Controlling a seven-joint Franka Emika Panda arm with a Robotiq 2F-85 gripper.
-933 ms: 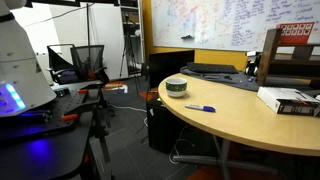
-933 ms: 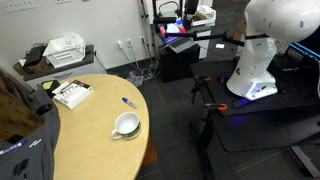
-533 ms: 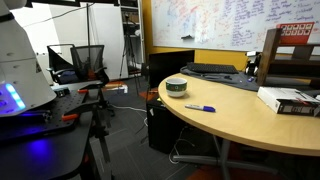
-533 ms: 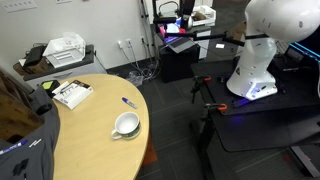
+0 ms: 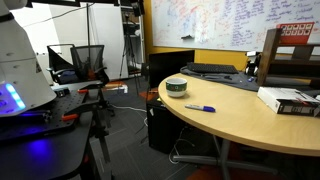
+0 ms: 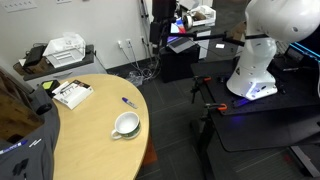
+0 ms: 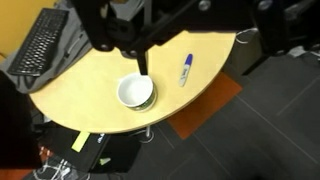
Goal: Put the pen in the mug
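The mug (image 7: 135,93), squat and greenish-grey with a pale inside, stands near the round edge of the yellow table (image 7: 90,100). The blue and whitish pen (image 7: 185,70) lies flat on the table beside it, a short way apart. Both exterior views show the mug (image 5: 176,86) (image 6: 126,125) and the pen (image 5: 200,108) (image 6: 129,101). My gripper (image 7: 200,45) hangs high above the table, open and empty, with its dark fingers (image 7: 143,60) spread wide. From above, the pen shows between them. In an exterior view the arm's dark end (image 6: 158,25) is far from the table.
A flat white box (image 5: 290,100) (image 6: 72,94) lies on the table, with a keyboard (image 5: 215,70) (image 7: 40,45) farther back. The robot's white base (image 6: 262,55) stands on a dark table. An office chair (image 5: 88,62) is beyond the table.
The dark end of the arm has shifted a little at the top of an exterior view. The pen and the mug have not moved.
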